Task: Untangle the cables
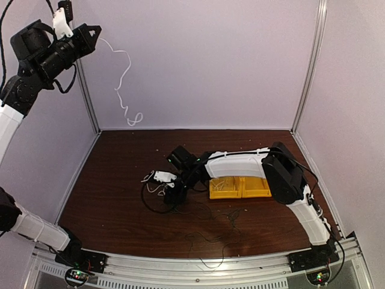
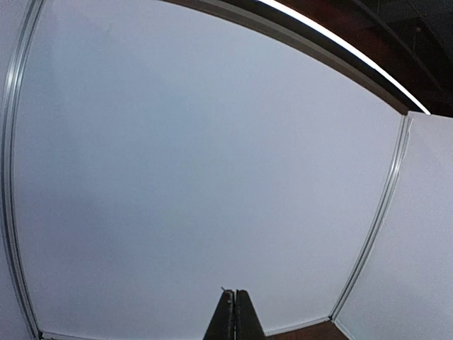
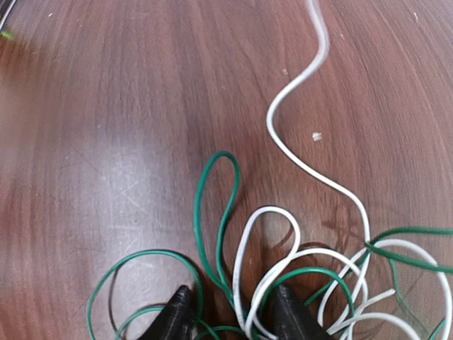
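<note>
Left gripper (image 2: 235,316) is up high at the far left, fingers pressed together on the white cable (image 1: 129,63), which dangles in a wavy line in front of the far wall. Right gripper (image 3: 235,320) is low at mid-table, fingers apart, straddling green and white loops of the tangled cables (image 3: 272,210).

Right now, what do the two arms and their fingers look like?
The left arm and right arm both have white shells, black joints and thick black cables running alongside. The fingers are black and tapered.

Pale lilac walls (image 1: 204,60) enclose a dark wooden table (image 1: 114,211).
</note>
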Motion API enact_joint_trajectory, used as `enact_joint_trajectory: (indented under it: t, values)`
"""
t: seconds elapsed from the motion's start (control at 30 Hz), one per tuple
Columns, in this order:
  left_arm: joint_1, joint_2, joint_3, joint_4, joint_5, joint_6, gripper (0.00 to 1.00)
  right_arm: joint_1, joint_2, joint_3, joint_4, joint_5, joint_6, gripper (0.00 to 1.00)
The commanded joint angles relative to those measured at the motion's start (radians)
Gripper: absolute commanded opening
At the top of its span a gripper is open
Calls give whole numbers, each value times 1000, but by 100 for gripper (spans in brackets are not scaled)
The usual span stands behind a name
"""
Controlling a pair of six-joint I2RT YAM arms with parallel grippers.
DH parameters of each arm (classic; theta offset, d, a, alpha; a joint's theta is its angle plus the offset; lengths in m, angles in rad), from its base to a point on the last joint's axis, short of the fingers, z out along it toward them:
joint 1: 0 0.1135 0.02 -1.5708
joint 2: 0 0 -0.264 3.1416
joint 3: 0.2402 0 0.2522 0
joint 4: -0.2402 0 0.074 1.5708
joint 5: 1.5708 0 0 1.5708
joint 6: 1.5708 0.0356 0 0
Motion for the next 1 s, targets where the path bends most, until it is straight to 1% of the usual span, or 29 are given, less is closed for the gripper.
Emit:
enact_joint_trajectory:
  t: [0.0, 0.1, 0.23, 0.37, 0.53, 0.67, 0.77, 0.8, 0.83, 0.87, 0.93, 0.97]
  values:
    - [-2, -14, -123, 39, 34, -3, 0, -13, -130, -24, -105, -30, -12, 51]
    - [-2, -20, -174, 35, 20, 13, 0, -21, -249, -86, -76, -57, -9, 61]
    - [-2, -21, -237, 36, 47, 2, 0, -29, -378, -125, -102, -67, -27, 69]
    - [-2, -26, -312, 71, 108, -20, 0, -51, -494, -186, -154, -93, -55, 71]
    - [-2, -6, -353, 77, 184, -28, 0, -122, -651, -347, -151, -114, -64, 73]
    - [-2, -4, -376, 77, 187, -26, 0, -188, -761, -457, -127, -114, -72, 73]
    - [-2, 2, -379, 78, 187, -23, 0, -209, -814, -483, -157, -139, -102, 74]
    - [-2, 7, -375, 77, 211, -22, 0, -210, -820, -486, -174, -172, -120, 77]
    - [-2, 11, -370, 78, 220, -23, 0, -200, -817, -499, -173, -199, -118, 84]
    - [-2, 15, -365, 78, 223, -22, 0, -162, -805, -510, -165, -177, -99, 86]
    - [-2, 20, -358, 79, 221, -23, 0, -47, -734, -499, -213, -83, -112, 86]
    - [-2, 19, -358, 82, 215, -22, 0, 3, -672, -476, -287, -132, -150, 85]
